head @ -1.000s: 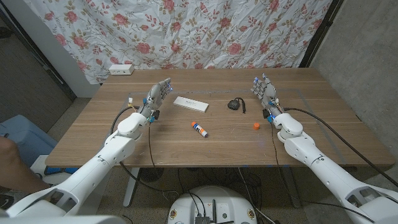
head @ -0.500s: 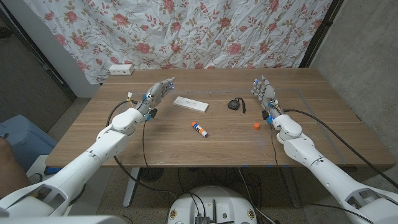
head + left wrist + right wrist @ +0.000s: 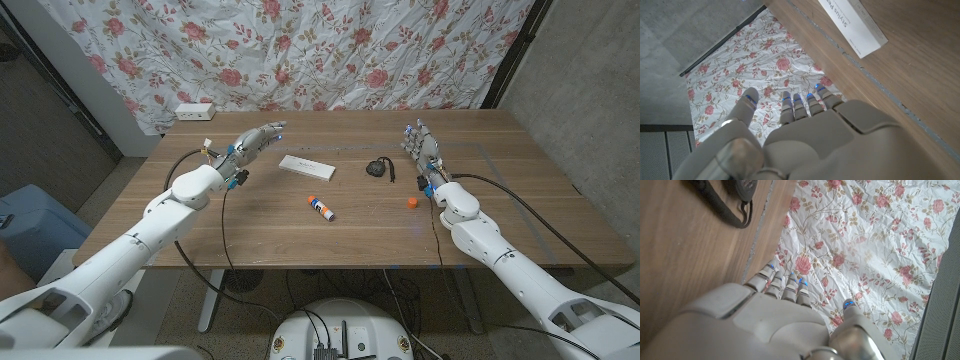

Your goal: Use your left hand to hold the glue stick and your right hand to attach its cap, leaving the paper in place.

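Observation:
The glue stick (image 3: 322,208), white with a dark band and an orange end, lies uncapped near the table's middle. Its small orange cap (image 3: 411,202) sits to the right of it. My left hand (image 3: 253,144) is raised over the table's far left part, fingers spread and empty, well away from the stick. My right hand (image 3: 423,148) is held level at the far right, fingers apart, holding nothing, behind the cap. The white paper box (image 3: 306,167) lies between the hands, and also appears as a white box (image 3: 854,25) in the left wrist view.
A black object with a strap (image 3: 380,167) lies near my right hand, also as a black strap (image 3: 730,205) in the right wrist view. A white power strip (image 3: 194,111) sits on the table's far left corner. A flowered curtain (image 3: 330,50) hangs behind.
My left arm has swung outward to the left and the hand has tilted, fingers now pointing forward and right toward the curtain. The right hand has barely moved. A person's arm at the left edge has withdrawn.

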Available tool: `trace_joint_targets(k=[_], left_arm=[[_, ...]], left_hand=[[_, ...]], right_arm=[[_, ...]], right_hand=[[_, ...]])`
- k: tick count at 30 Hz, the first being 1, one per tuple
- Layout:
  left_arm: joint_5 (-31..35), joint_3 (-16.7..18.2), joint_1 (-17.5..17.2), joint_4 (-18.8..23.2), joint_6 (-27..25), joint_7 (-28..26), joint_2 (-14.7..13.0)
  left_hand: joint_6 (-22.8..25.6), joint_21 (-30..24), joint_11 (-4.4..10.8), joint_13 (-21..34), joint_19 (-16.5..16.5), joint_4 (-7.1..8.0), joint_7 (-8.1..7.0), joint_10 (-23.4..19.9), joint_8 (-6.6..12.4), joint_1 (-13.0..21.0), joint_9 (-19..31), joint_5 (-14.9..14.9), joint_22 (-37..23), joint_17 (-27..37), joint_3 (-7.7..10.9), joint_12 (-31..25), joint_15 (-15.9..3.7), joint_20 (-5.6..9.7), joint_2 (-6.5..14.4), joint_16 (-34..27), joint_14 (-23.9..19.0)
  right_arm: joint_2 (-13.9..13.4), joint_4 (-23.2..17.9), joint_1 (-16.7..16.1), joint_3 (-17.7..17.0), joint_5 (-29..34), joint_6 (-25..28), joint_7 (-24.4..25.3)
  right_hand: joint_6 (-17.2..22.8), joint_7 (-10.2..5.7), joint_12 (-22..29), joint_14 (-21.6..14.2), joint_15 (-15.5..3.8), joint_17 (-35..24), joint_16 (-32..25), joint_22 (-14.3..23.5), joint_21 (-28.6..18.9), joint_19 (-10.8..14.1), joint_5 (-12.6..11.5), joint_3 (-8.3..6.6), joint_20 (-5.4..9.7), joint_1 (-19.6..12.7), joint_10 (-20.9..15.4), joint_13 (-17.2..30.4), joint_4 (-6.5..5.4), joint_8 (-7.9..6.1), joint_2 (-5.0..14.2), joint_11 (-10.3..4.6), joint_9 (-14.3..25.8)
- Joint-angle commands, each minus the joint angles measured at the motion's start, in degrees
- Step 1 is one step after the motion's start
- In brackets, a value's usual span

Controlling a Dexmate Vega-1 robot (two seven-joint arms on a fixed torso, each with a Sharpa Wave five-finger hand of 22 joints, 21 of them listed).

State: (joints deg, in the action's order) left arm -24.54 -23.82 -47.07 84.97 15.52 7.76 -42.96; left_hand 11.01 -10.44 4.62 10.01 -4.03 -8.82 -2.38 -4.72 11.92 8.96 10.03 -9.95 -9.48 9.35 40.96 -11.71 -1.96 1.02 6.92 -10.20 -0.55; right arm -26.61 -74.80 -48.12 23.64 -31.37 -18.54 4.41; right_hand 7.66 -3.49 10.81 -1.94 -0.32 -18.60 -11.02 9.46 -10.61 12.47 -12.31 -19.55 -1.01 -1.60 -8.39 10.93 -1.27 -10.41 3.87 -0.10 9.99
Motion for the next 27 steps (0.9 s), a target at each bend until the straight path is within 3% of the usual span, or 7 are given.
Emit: trace_joint_targets(k=[1, 10, 16, 19, 27], left_arm=[[3.7, -0.1, 0.1, 3.9, -0.3, 1.6, -4.1], [6.7, 0.7, -1.6, 9.2, -2.0, 1.0, -8.1], [9.0, 0.8, -1.8, 11.9, -2.7, 2.3, -10.6], [10.0, 0.7, -1.9, 12.9, -3.1, 2.9, -11.6], [15.5, 0.2, -1.4, 15.3, -2.2, 4.3, -14.4]], left_hand=[[1.2, -0.5, 0.45, 0.2, -0.9, -0.80, -0.66, -1.0, 0.27, 1.1, 0.1, -0.1, -0.1, 0.1, 0.10, -0.5, -1.01, 0.21, -0.1, -0.2, -0.6], [3.0, -0.6, 1.81, 0.2, -2.3, -2.31, -1.60, -2.9, 0.59, 3.5, 0.1, -0.1, 0.0, 0.1, 0.24, -0.6, -2.13, 0.76, -1.7, -0.2, -1.8], [4.1, -0.5, 2.71, 0.2, -2.9, -2.45, -2.86, -4.1, 0.87, 5.5, 0.1, -0.2, 0.0, 0.1, 0.40, -0.6, -2.49, 0.89, -2.7, -0.2, -2.4], [5.1, -0.3, 3.16, 0.2, -3.1, -2.46, -4.20, -4.8, 1.12, 6.9, 0.1, -0.3, 0.0, 0.2, 0.46, -0.5, -2.53, 0.98, -3.5, -0.1, -2.6], [6.3, -0.2, 3.84, 0.2, -3.2, -2.51, -5.36, -5.7, 1.37, 9.1, 0.2, -0.5, 0.0, 0.2, 0.66, -0.4, -3.02, 1.25, -4.5, 0.0, -2.8]], right_arm=[[-0.8, -1.9, -0.7, -0.3, 0.6, 0.6, 1.3], [-2.1, -3.2, -1.3, -0.7, 0.9, 1.0, 1.3], [-2.7, -3.8, -2.0, -0.9, 1.0, 0.8, 1.2], [-3.2, -4.6, -2.6, -1.0, 1.5, 1.0, 1.8], [-4.2, -6.6, -4.4, -1.4, 2.0, 1.1, 2.9]], right_hand=[[0.4, 0.03, 0.3, -0.1, -0.13, 0.1, -0.1, 0.2, -0.1, 0.3, -0.3, -0.36, 0.33, 0.0, -0.5, 0.0, 0.02, -0.30, 0.21, -0.30, 0.2], [0.7, 0.13, 0.4, -0.2, -0.11, 0.4, -0.2, 0.2, -0.1, 0.3, -0.2, -0.37, 0.38, 0.0, -0.7, 0.0, -0.01, -0.40, 0.23, -0.05, 0.2], [0.8, 0.14, 0.4, -0.2, -0.19, 0.5, -0.2, 0.2, -0.1, 0.3, -0.2, -0.35, 0.43, 0.1, -0.8, -0.1, -0.06, -0.42, 0.24, -0.08, 0.2], [0.8, 0.15, 0.4, -0.2, -0.07, 0.6, -0.2, 0.2, -0.1, 0.2, -0.2, -0.37, 0.46, 0.1, -0.8, -0.1, -0.05, -0.43, 0.24, -0.08, 0.2], [0.8, 0.04, 0.3, -0.1, -0.15, 0.8, -0.2, 0.2, -0.1, 0.2, -0.2, -0.38, 0.53, 0.1, -0.8, -0.1, -0.04, -0.39, 0.24, -0.15, 0.2]])
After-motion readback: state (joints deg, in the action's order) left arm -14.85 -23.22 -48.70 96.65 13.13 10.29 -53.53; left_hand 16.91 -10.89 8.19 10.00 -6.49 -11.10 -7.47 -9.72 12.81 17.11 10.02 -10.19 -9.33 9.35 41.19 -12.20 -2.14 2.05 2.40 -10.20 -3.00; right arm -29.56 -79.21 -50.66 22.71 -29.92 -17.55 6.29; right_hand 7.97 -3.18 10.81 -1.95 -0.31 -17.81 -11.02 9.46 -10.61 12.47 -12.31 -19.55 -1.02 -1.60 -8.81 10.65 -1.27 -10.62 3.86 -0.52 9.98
